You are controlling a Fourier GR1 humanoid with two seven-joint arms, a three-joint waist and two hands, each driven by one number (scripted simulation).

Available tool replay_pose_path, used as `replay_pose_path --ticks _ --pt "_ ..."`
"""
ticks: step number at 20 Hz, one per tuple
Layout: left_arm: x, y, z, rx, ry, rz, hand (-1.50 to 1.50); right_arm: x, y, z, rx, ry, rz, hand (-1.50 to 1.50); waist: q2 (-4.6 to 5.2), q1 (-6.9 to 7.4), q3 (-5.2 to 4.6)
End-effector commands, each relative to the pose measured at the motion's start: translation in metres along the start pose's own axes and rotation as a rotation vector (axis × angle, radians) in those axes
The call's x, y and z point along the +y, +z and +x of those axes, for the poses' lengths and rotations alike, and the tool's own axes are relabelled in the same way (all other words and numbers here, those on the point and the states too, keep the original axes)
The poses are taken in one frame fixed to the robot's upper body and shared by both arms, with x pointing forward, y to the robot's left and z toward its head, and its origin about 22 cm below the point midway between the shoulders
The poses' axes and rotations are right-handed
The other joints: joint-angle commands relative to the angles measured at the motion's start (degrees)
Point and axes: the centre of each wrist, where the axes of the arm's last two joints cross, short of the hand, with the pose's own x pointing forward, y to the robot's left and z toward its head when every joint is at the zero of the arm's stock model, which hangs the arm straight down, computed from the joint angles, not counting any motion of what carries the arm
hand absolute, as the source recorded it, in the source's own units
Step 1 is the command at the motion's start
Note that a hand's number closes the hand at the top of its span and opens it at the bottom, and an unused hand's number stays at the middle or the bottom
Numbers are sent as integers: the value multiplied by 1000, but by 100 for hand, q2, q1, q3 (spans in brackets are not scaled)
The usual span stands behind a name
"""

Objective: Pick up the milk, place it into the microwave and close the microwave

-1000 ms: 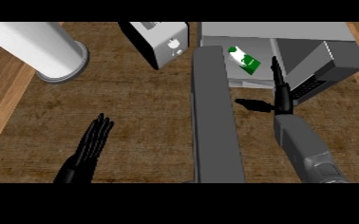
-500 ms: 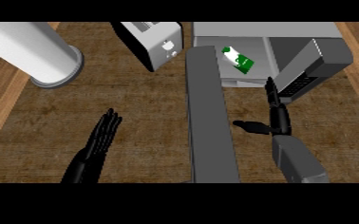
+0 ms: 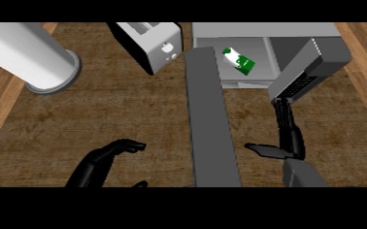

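The milk (image 3: 240,62), a green and white carton, lies inside the open microwave (image 3: 267,30) at the top right. The microwave's grey door (image 3: 211,126) stands open and stretches down the middle of the view. Right of the door is my right hand (image 3: 288,132), open, its straight fingers pointing up at the microwave's dark control panel (image 3: 305,77) and its thumb held out toward the door. It holds nothing. My left hand (image 3: 108,159) shows at the lower left over the wooden counter, with its fingers curled and nothing in it.
A white toaster (image 3: 154,46) stands just left of the door's far end. A large white cylinder (image 3: 39,60) stands at the upper left. The brown wooden counter (image 3: 122,106) spreads between them and my left hand.
My left hand's fingers have curled from straight. My right hand has drawn back down and away from the milk. The microwave and door now sit slightly further left in the view.
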Motion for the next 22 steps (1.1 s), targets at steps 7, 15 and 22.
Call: replay_pose_path --ticks 7,15,22 --pt "-18 -23 -26 111 -191 -201 150 -43 20 22 -127 -67 22 -150 -12 -119 -12" --pt "-71 -36 -57 156 -215 -396 150 -54 65 53 -154 -85 35 -150 -2 -137 -17" --pt "-117 -50 -80 136 -213 -452 150 -73 77 114 -179 -74 50 -150 23 -108 -14"
